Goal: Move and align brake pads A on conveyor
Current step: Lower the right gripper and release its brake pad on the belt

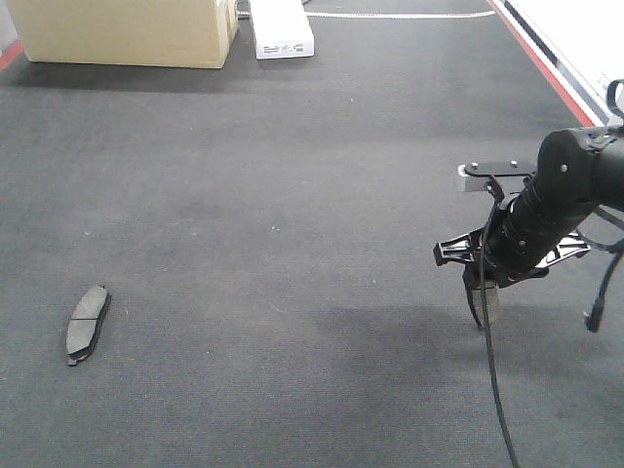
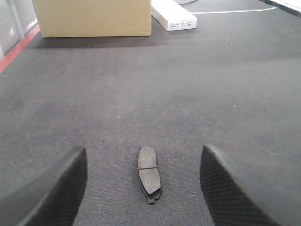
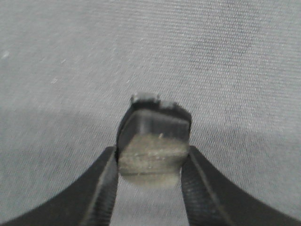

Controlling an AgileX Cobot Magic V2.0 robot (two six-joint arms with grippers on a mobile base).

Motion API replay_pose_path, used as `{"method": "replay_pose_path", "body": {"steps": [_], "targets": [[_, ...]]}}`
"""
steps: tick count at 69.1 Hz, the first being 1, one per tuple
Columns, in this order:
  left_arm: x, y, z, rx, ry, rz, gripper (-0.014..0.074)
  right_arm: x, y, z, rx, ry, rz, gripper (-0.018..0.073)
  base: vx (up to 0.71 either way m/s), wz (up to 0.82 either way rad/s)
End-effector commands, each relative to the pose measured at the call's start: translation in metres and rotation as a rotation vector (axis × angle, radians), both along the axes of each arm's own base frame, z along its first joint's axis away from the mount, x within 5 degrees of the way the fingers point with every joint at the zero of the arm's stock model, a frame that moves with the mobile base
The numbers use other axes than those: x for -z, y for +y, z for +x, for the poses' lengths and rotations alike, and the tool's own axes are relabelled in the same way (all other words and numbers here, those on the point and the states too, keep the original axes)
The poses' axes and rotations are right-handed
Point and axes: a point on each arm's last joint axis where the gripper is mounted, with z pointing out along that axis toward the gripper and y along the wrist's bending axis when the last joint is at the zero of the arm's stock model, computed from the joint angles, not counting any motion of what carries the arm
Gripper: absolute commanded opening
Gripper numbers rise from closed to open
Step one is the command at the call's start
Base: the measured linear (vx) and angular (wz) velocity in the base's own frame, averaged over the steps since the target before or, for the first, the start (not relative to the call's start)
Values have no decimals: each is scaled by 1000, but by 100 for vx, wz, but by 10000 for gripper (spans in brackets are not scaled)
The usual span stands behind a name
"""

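You have 2 brake pads in view. The held brake pad (image 3: pixel 153 141) sits on its edge between the 2 fingers of your right gripper (image 3: pixel 150 162), which pinch it from both sides. It hangs low over the conveyor (image 1: pixel 292 195), far from the cardboard box (image 1: pixel 127 29), on the side by the red edge strip (image 1: pixel 546 68). You cannot tell if its bottom touches the belt.

The lying brake pad (image 1: pixel 87 324) rests flat on the conveyor, grey face up, with its groove across the middle. It is also well apart from the cardboard box, straight out in front of it, on the near part of the belt. In the left wrist view, this pad (image 2: pixel 149 173) lies between the 2 fingers of your left gripper (image 2: pixel 143 155), which is spread wide and holds nothing. Both fingers are well apart from the pad.

A white box (image 1: pixel 281 29) stands just beside the cardboard box, on its right, at the far end of the belt.
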Motion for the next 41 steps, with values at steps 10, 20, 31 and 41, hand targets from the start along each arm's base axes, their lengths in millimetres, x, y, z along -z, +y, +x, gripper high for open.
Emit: {"method": "replay_pose_path", "body": {"steps": [10,20,31,41], "targets": [[-13,-1,1,6,-81,-13,481,-9,-27,14,75,-53,23,80,0,0],[-13,-1,1,6,-81,-13,481,3,-30,18,-9,-36,-12,205,0,0],[-13,-1,1,6,-81,-13,481,17,-28,22,23,-8,2,388,0,0],[-13,-1,1,6,-81,-13,481,18,-29,22,20,-8,-4,502,0,0]]}}
